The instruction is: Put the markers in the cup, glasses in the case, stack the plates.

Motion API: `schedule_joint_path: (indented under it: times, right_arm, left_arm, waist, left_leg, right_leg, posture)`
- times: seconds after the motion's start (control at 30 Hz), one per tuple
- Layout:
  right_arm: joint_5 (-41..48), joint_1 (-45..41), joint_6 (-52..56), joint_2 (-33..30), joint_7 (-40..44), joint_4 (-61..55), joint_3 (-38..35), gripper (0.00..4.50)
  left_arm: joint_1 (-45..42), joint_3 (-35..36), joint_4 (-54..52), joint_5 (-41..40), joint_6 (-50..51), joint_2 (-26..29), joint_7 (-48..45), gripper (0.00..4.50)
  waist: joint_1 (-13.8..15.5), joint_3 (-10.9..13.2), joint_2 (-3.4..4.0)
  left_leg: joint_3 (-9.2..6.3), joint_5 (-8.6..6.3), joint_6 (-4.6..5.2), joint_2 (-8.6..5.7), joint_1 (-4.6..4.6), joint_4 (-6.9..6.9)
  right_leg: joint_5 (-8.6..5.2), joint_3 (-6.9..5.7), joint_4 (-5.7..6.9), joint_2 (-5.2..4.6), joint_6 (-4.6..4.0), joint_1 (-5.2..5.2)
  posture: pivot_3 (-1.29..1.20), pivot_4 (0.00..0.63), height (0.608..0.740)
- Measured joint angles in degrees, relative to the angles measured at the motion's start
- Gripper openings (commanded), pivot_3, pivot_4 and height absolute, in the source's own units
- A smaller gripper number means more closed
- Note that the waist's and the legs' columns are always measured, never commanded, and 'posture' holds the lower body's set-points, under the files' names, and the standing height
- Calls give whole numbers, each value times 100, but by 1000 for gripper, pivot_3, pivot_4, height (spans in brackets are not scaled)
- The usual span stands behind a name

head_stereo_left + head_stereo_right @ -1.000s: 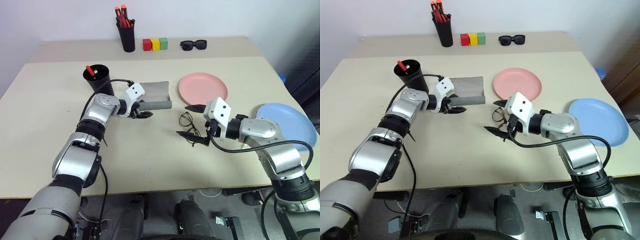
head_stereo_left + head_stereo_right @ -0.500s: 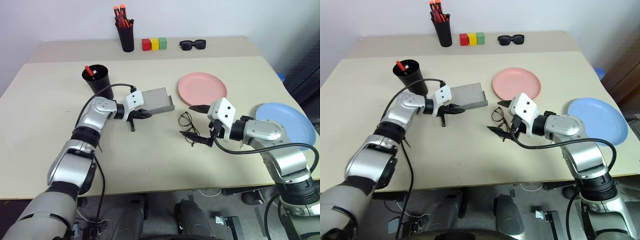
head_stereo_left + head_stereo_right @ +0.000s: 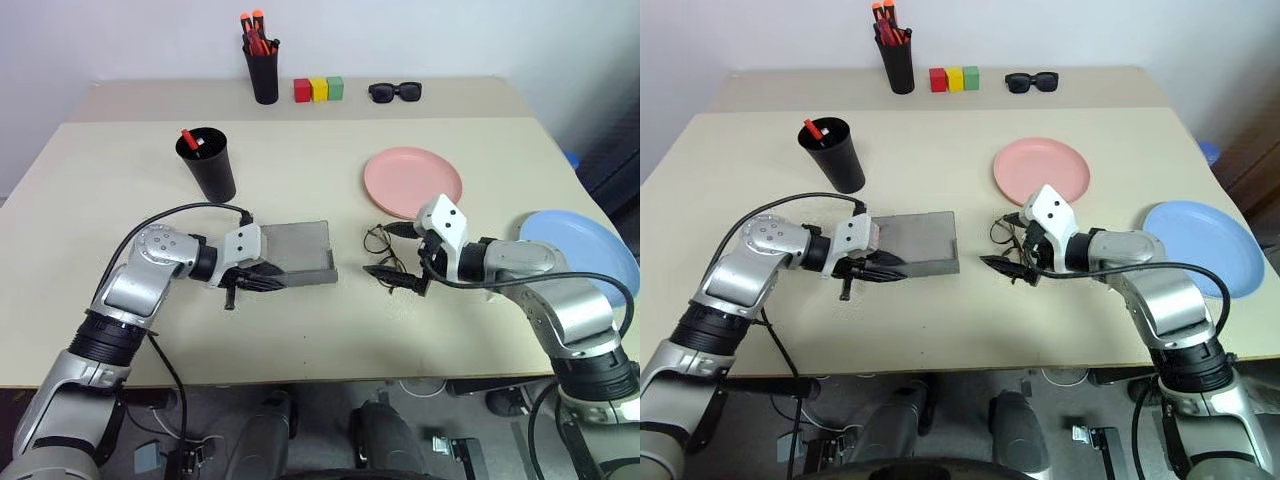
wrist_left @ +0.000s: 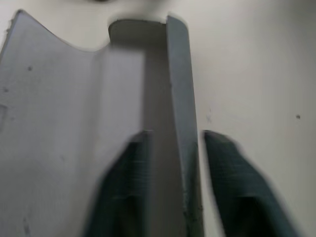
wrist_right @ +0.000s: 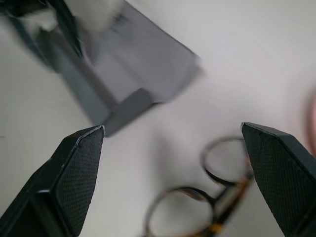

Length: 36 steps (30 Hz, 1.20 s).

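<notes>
The grey case lies open on the table left of centre. My left gripper is at its near left corner, nearly closed, one finger inside and one outside the case's front wall. The wire-framed glasses lie just right of the case. My right gripper is open over them, a finger on each side; the glasses lie between its tips. A red-capped marker stands in the black cup. The pink plate and the blue plate lie apart on the right.
At the back of the table stand a slim black pen cup of orange-tipped markers, three coloured blocks and black sunglasses. The blue plate sits near the table's right edge.
My left gripper has drawn back toward the table's near edge, and the case has come with it, away from the cup. My right gripper has shifted slightly over the glasses.
</notes>
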Motion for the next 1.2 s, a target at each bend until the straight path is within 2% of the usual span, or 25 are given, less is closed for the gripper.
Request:
schedule_joint_path:
  times: [0.13, 0.23, 0.37, 0.53, 0.8, 0.9, 1.0, 1.13, 1.17, 1.2]
  right_arm:
    - [33, -229, 599, 85, -266, 283, -19, 4500]
    - [154, -269, 964, 237, -423, 384, -72, 4500]
    - [330, -286, 1558, 353, -661, 445, -223, 4500]
    - [564, -449, 2159, 567, -914, 660, -490, 4500]
    - [681, -672, 2607, 585, -1110, 1061, -678, 4500]
    - [679, -692, 2677, 585, -1139, 1163, -677, 3635]
    - [679, -726, 2695, 583, -1141, 1168, -662, 2322]
    - [680, -823, 2727, 584, -1150, 1207, -643, 261]
    - [681, -846, 2743, 586, -1160, 1207, -644, 44]
    - [688, -882, 2760, 590, -1162, 1205, -644, 44]
  left_arm:
    - [90, 63, -107, -37, -37, -126, 369, 2864]
    - [300, 377, -304, -130, -240, -137, 699, 2864]
    - [1187, 898, -1089, -332, -249, -28, 1093, 2864]
    - [2020, 1027, -1914, -446, 13, 150, 1382, 2864]
    - [2637, 1168, -2613, -478, 291, 372, 1667, 2864]
    - [2720, 1184, -2726, -606, 388, 374, 1761, 2943]
    - [2722, 1186, -2791, -685, 408, 396, 1824, 2943]
    - [2724, 1188, -2824, -704, 445, 426, 1882, 2943]
    - [2724, 1189, -2836, -705, 447, 428, 1905, 2943]
    - [2725, 1193, -2843, -705, 447, 429, 1926, 2943]
  waist:
    - [3, 0, 0]
    - [-9, 2, 3]
    - [-14, 1, 4]
    - [25, 4, 8]
    - [22, 4, 12]
    - [21, 5, 15]
    - [21, 6, 16]
    - [21, 6, 16]
    - [21, 6, 16]
    - [21, 6, 16]
  left_leg:
    - [0, 0, 0, 0, -1, -2]
    - [1, 0, 0, 1, -2, -5]
    - [5, -1, 1, 1, -2, -8]
    - [6, -1, 1, 0, -1, -4]
    - [8, -2, 1, 1, -1, -8]
    - [8, -2, 2, 2, -2, -8]
    - [10, -2, 2, 2, -2, -8]
    - [10, -2, 2, 2, -2, -9]
    - [10, -2, 2, 2, -2, -9]
    - [10, -2, 2, 2, -2, -9]
  right_leg:
    - [0, 0, 0, 1, 0, -3]
    - [0, 1, 0, 0, 0, -7]
    - [0, 7, -2, -2, 0, -8]
    - [1, 9, -4, -5, -3, -4]
    - [-1, 11, -10, -5, -6, -5]
    - [-1, 10, -10, -5, -7, -6]
    - [-1, 10, -11, -5, -6, -6]
    - [-1, 8, -11, -5, -7, -6]
    - [-1, 8, -12, -5, -7, -6]
    - [-1, 8, -12, -5, -7, -6]
  posture:
    - [0, 150, 734]
    - [0, 150, 734]
    - [0, 150, 734]
    - [0, 150, 734]
    - [0, 150, 734]
    - [0, 150, 734]
    - [0, 150, 734]
    - [0, 150, 734]
    - [0, 150, 734]
    - [0, 150, 734]
